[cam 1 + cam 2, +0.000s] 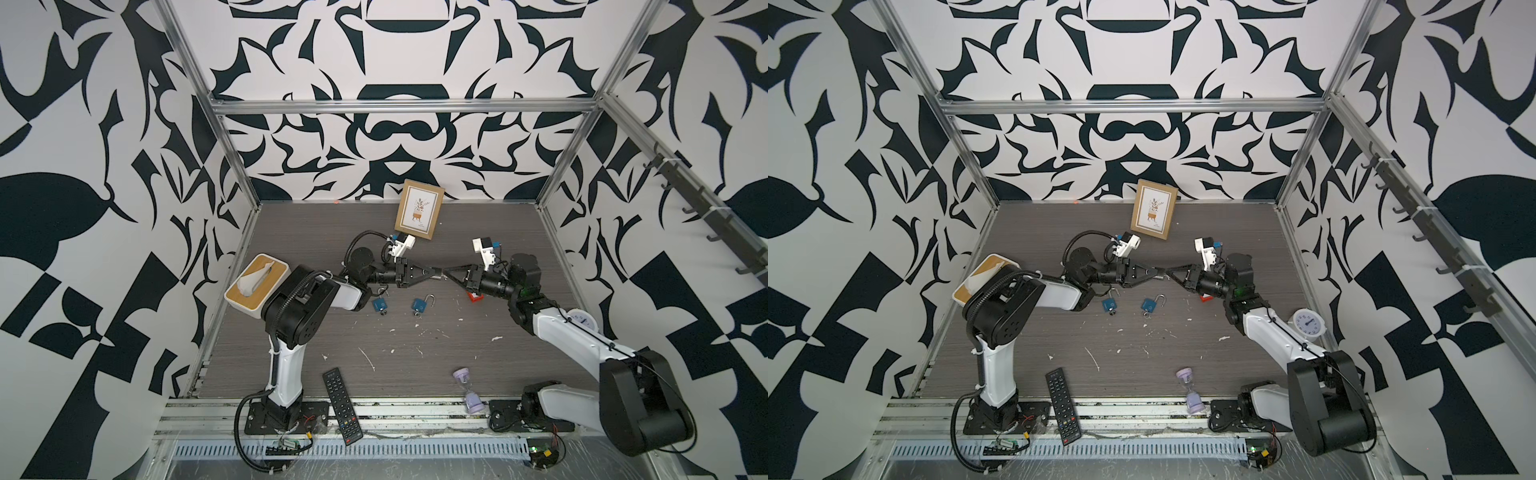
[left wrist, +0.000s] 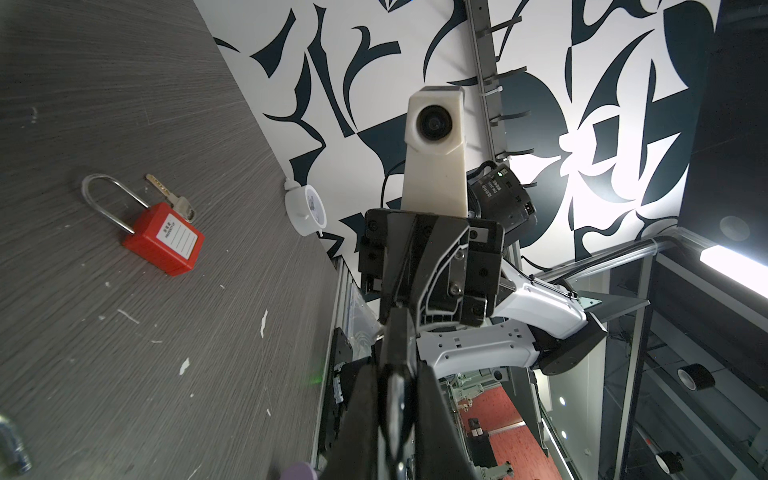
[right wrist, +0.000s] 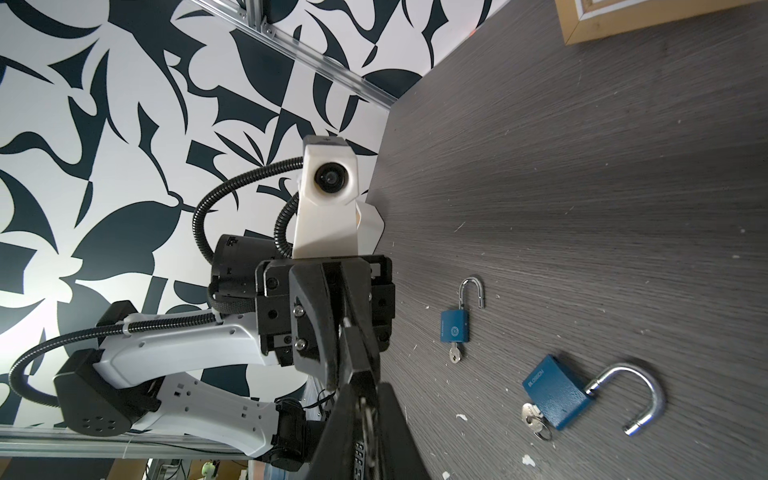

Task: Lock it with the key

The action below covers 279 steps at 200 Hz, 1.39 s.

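Above mid-table, tip to tip: the left gripper (image 1: 437, 272) and right gripper (image 1: 448, 273) meet nose-on over the table (image 1: 478, 365). The left gripper's jaws are clamped tight on a thick silver metal piece, seen btwn its fingers in the left wrist view. The right wrist view shows a toothed metal edge btwn the right gripper's fingers (image 3: 395, 432). Those jaws stand narrow, but whether they actually grip can't be told.

On the table below, on the arm-base side of the left gripper, lie 2 opened locks, each w/ its own key in the base. The wrist-side blue padlock (image 1: 379, 305) sits under that gripper's wrist, the tip-side blue padlock (image 1: 419, 305) nearer under its fingertips. Both shackles are swung open.

A red padlock (image 2: 164, 241) lies under the right gripper's body, half hidden in both top views, w/ a loose key (image 2: 174, 199) just beside its shackle.

Past the tips toward the back wall leans a picture frame (image 1: 419, 209). A tissue box (image 1: 257, 286) sits behind the left arm's elbow, a clock (image 1: 1308, 325) beside the right arm. A remote (image 1: 342, 407) & hourglass (image 1: 468, 390) lie btwn the 2 arm bases
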Motion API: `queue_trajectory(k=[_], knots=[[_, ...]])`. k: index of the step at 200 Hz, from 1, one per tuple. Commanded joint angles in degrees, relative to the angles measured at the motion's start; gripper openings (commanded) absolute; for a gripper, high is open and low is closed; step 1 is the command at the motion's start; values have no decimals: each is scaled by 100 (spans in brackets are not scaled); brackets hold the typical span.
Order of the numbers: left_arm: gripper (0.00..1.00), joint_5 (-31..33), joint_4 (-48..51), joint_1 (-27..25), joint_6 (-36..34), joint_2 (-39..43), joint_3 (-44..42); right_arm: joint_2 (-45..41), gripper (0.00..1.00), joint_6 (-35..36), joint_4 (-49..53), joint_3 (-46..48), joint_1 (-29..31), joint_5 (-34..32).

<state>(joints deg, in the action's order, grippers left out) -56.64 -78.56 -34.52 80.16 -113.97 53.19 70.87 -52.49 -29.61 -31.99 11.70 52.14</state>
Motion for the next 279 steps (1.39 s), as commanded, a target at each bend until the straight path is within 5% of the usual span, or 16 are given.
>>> queue_trajectory(k=[1, 68, 219, 247, 279], knots=[[0, -70, -317, -28, 75, 75, 183, 1, 14, -67, -388, -82, 26, 156], [0, -45, -316, -28, 73, -9, 204, -3, 0, -63, -362, 17, 25, 131], [0, -69, -161, 88, -70, 15, 119, -271, 0, -47, -134, 325, -424, -63], [0, 98, 1143, 52, -1141, 231, 104, -538, 0, 419, 1138, 362, -413, -1393], [0, 860, 5221, -51, -3657, 847, 736, -702, 0, 159, 1482, 656, -315, -2778]])
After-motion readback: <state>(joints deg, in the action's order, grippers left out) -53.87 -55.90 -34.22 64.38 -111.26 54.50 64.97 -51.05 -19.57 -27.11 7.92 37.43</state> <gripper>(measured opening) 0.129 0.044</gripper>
